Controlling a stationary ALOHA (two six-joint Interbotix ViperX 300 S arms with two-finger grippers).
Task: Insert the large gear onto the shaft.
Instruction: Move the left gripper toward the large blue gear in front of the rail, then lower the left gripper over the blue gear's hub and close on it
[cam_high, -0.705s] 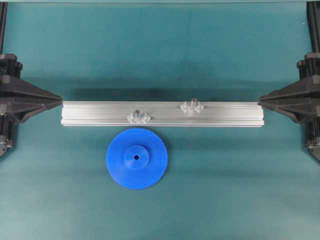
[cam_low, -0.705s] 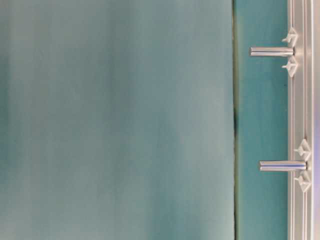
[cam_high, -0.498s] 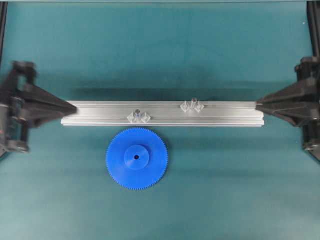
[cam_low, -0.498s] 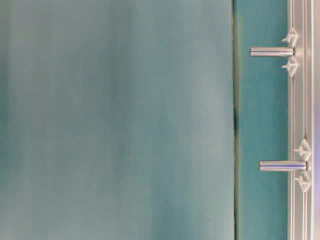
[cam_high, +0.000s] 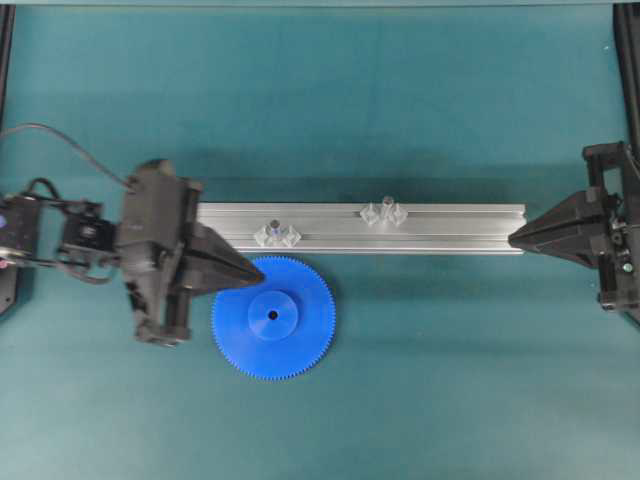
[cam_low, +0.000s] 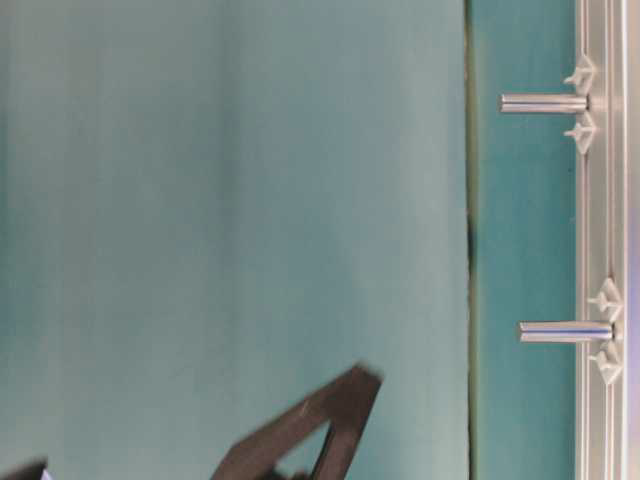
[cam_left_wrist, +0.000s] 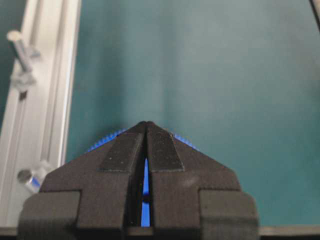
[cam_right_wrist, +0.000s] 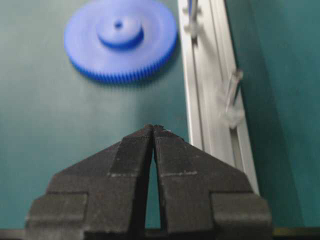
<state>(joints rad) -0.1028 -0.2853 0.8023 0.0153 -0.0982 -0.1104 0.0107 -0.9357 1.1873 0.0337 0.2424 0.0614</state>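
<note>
The left gripper (cam_high: 258, 273) is closed, its two black fingers pressed together to a point and holding nothing. In the overhead view that point sits over the upper left rim of the large gear (cam_high: 274, 317); whether it touches the teeth I cannot tell. From the left wrist camera the blue of the gear shows through the thin slit between the fingers (cam_left_wrist: 122, 152) and as a toothed arc on either side of their tip.

The large gear lies flat on the teal desk (cam_high: 450, 380), hub up with its small hole showing, just in front of the aluminium rail (cam_high: 450, 225), its upper rim close to the rail's near edge. On the rail stand two short metal pins on small silvery mounts. The shaft (cam_high: 274, 227) nearer the gear rises just behind the gear's upper edge; the second pin (cam_high: 386, 204) stands further along the rail toward the right end and on its far side.

The right gripper (cam_high: 512, 238) is also closed and empty, its tip at the right end of the rail, well apart from the gear. Its own camera shows the fingers (cam_right_wrist: 132, 152) meeting at the tip with only desk cloth beneath.
</note>
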